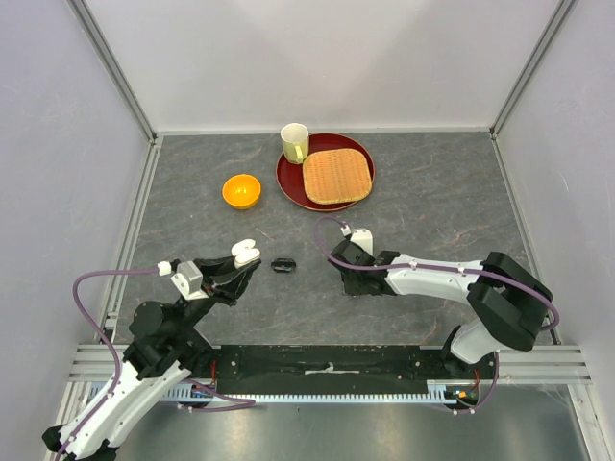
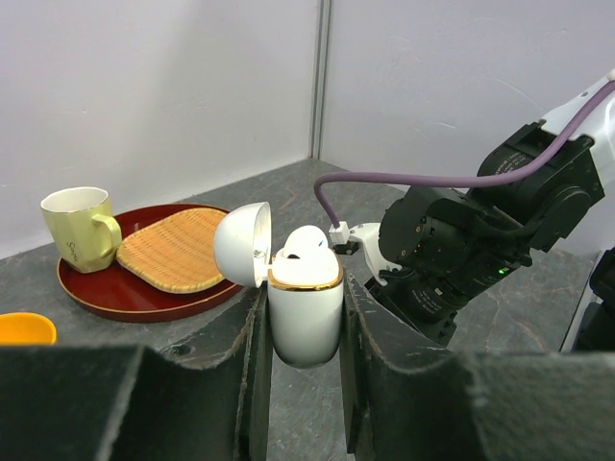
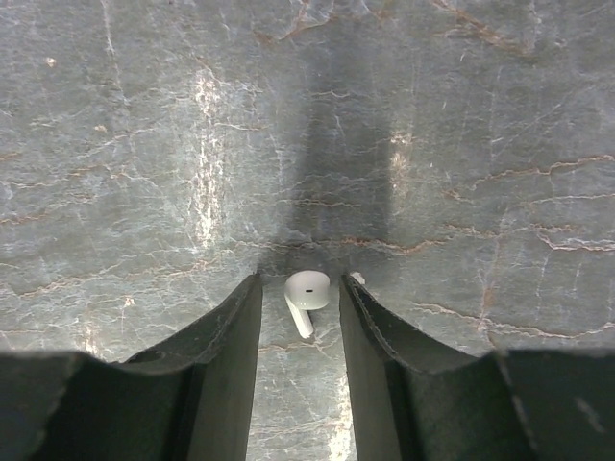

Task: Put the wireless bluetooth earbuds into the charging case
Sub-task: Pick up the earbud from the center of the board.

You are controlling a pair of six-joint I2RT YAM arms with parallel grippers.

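My left gripper (image 2: pixel 304 296) is shut on the white charging case (image 2: pixel 306 331), which has a gold rim. It holds the case upright above the table with the lid (image 2: pixel 240 244) swung open to the left. One white earbud (image 2: pixel 306 246) sits in the case. My right gripper (image 3: pixel 301 280) points down at the table, open, its jaws on either side of a second white earbud (image 3: pixel 307 291) that lies on the stone surface with neither jaw touching it. In the top view the case (image 1: pixel 246 254) is left of centre and the right gripper (image 1: pixel 340 261) is to its right. A small black item (image 1: pixel 282 265) lies between them, too small to identify.
An orange bowl (image 1: pixel 241 190) stands behind the left gripper. A dark red tray (image 1: pixel 288 182) at the back holds a yellow-green mug (image 1: pixel 294 142) and a woven mat (image 1: pixel 336 176). Grey walls and metal rails enclose the table.
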